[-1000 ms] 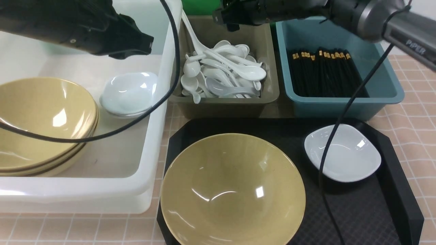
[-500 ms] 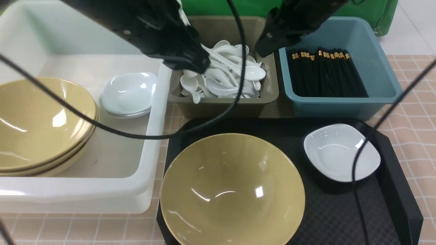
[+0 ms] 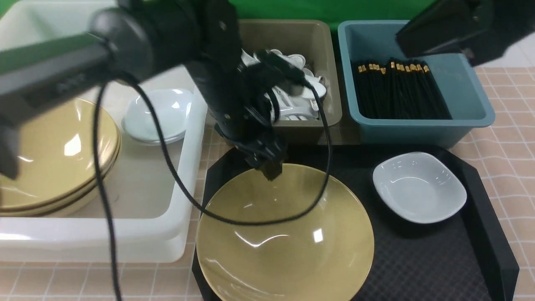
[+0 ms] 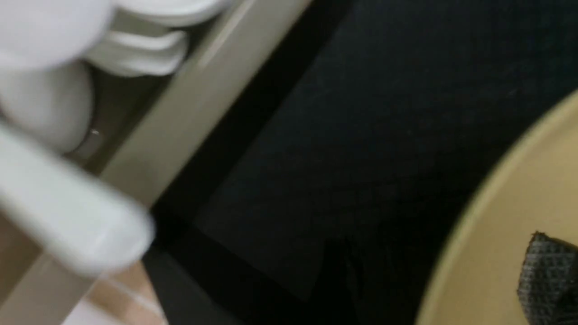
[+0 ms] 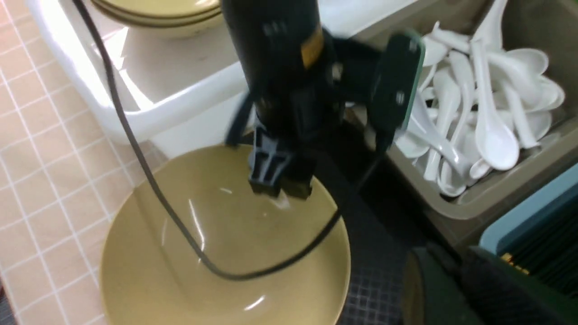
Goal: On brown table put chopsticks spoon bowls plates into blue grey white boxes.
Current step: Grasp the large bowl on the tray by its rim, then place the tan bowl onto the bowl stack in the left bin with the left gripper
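Note:
A large yellow bowl (image 3: 284, 238) and a small white dish (image 3: 419, 187) sit on the black tray (image 3: 439, 267). My left gripper (image 3: 271, 172) is low at the bowl's far rim, jaws open. In the left wrist view one textured finger pad (image 4: 548, 275) lies over the bowl's inside (image 4: 510, 203). The right wrist view shows the left gripper (image 5: 280, 187) over that rim. My right gripper (image 3: 403, 39) hangs above the blue box (image 3: 418, 127) of black chopsticks (image 3: 397, 92); its fingers (image 5: 429, 289) look closed and empty.
A white box (image 3: 146, 225) at the left holds stacked yellow bowls (image 3: 50, 154) and small white dishes (image 3: 159, 113). A grey box (image 3: 301, 127) behind the tray holds several white spoons (image 3: 311, 90). The left arm's cable loops over the bowl.
My left arm swung from above the white box rightward and down to the yellow bowl's far rim. My right arm moved from above the grey box to above the blue box.

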### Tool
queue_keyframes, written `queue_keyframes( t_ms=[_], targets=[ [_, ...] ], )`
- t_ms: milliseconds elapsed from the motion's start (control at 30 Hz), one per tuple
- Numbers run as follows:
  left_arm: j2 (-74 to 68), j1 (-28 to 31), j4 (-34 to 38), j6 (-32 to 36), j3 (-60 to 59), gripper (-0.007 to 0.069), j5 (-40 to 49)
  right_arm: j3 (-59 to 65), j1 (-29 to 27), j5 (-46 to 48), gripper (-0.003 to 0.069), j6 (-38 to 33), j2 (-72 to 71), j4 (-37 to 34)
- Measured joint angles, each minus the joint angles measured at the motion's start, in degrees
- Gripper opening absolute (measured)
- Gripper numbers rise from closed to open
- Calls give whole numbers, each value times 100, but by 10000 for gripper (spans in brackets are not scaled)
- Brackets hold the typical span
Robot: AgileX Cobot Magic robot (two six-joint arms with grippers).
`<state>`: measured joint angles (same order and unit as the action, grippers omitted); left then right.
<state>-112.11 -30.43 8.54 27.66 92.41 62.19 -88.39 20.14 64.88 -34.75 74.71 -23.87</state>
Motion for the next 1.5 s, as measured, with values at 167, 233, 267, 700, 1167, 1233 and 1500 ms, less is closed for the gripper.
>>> queue_keyframes(
  t_ms=[167,233,267,700,1167,1233,1500],
  targets=[
    [-315,-220,-214,-22,4,461,-236,160,0,-133,140,-5,-116,75],
    [-359,-232,-214,-42,4,461,-302,175,0,-152,140,-5,-110,80],
    [-390,-232,-214,-83,12,460,-324,179,0,-163,141,0,-85,87],
    [-342,-241,62,-273,66,85,-103,179,0,-276,150,0,235,95],
    [1210,581,1007,-238,-16,8,404,173,215,-237,152,0,308,101],
    [1608,1126,1658,-206,-216,8,427,133,627,-216,152,0,308,119],
    [3120,3164,2667,-100,-1556,8,407,-364,2410,-286,99,27,335,809]
  ],
)
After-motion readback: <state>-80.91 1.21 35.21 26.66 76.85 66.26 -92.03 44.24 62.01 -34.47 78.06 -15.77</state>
